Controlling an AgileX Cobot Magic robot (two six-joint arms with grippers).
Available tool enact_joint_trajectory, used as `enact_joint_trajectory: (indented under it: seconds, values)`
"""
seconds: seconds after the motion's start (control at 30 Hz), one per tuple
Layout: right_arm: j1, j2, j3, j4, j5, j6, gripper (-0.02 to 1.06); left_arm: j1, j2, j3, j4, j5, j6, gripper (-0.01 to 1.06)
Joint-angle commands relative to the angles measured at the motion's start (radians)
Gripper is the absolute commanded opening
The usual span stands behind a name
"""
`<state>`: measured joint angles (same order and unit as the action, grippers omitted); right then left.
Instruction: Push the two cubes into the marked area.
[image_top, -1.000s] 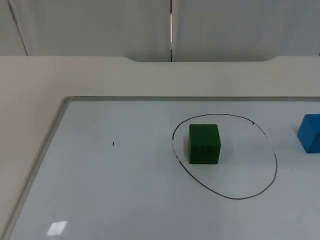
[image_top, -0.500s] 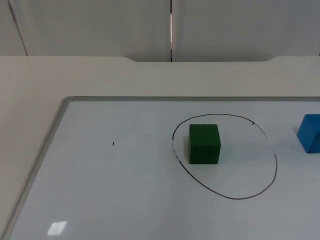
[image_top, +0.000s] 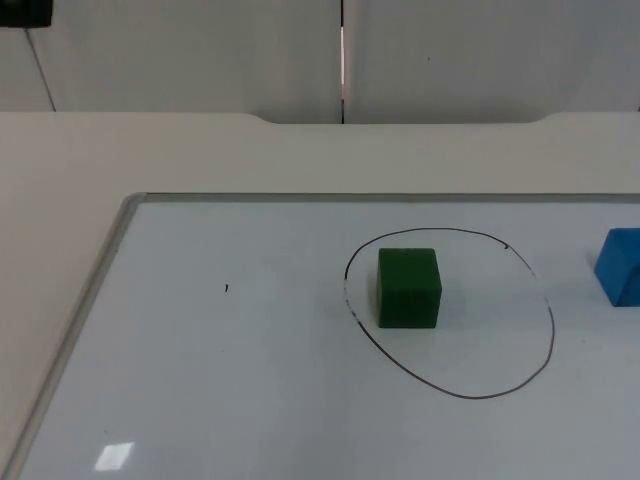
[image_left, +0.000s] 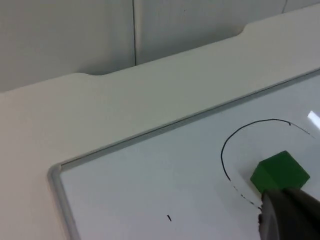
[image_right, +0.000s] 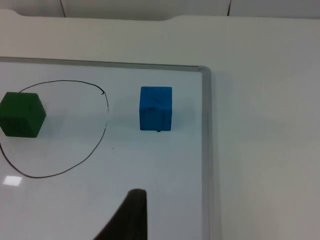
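A green cube sits on a whiteboard that lies flat on the pale surface. The green cube is inside the marked area, a wobbly black ring drawn on the board, and it rests near the ring's left side, just in from the line. A blue cube sits on the board too, outside the ring on its right side, a little way from the line and not touching it. In the right wrist view the blue cube stands between the ring and the board's metal frame, closer to the frame than the green cube is. In the left wrist view the green cube shows inside the ring, and a tiny black mark is on the board well apart from it. The left pincer hangs over the board close to the green cube, and it is closed. The right pincer hangs over the board near the ring and the blue cube, touching neither, and I cannot tell if it is open or closed. A grey wall stands behind the surface.
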<state>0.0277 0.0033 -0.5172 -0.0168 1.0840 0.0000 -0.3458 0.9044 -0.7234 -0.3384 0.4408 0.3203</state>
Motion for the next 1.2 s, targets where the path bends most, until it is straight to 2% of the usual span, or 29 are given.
enact_joint_trajectory:
  seconds: [0.0, 0.1, 0.17, 0.3, 0.37, 0.53, 0.67, 0.87, 1.17]
  values:
    - [-0.005, -0.003, 0.002, -0.006, -0.005, -0.012, 1.05, 0.000, -0.050, 0.014, 0.032, 0.014, -0.018, 0.00]
    - [-0.005, -0.003, 0.002, -0.006, -0.005, -0.012, 1.05, 0.000, -0.111, 0.032, 0.059, 0.043, -0.065, 0.00]
    - [-0.005, -0.003, 0.002, -0.006, -0.005, -0.012, 1.05, 0.000, -0.179, 0.037, 0.063, 0.121, -0.074, 0.00]
    - [-0.005, -0.003, 0.002, -0.006, -0.005, -0.012, 1.05, 0.000, -0.263, 0.041, 0.087, 0.182, -0.088, 0.00]
    - [-0.005, -0.003, 0.002, -0.006, -0.005, -0.012, 1.05, 0.000, -0.342, 0.041, 0.156, 0.238, -0.168, 0.00]
    - [-0.005, -0.003, 0.002, -0.006, -0.005, -0.012, 1.05, 0.000, -0.455, 0.048, 0.193, 0.336, -0.205, 0.00]
    - [-0.005, -0.003, 0.002, -0.006, -0.005, -0.012, 1.05, 0.000, -0.548, 0.084, 0.193, 0.347, -0.224, 0.00]
    - [-0.005, -0.003, 0.002, -0.006, -0.005, -0.012, 1.05, 0.000, -0.709, 0.217, 0.204, 0.374, -0.268, 0.00]
    - [-0.005, -0.003, 0.002, -0.006, -0.005, -0.012, 1.05, 0.000, -0.886, 0.216, 0.246, 0.480, -0.277, 0.00]
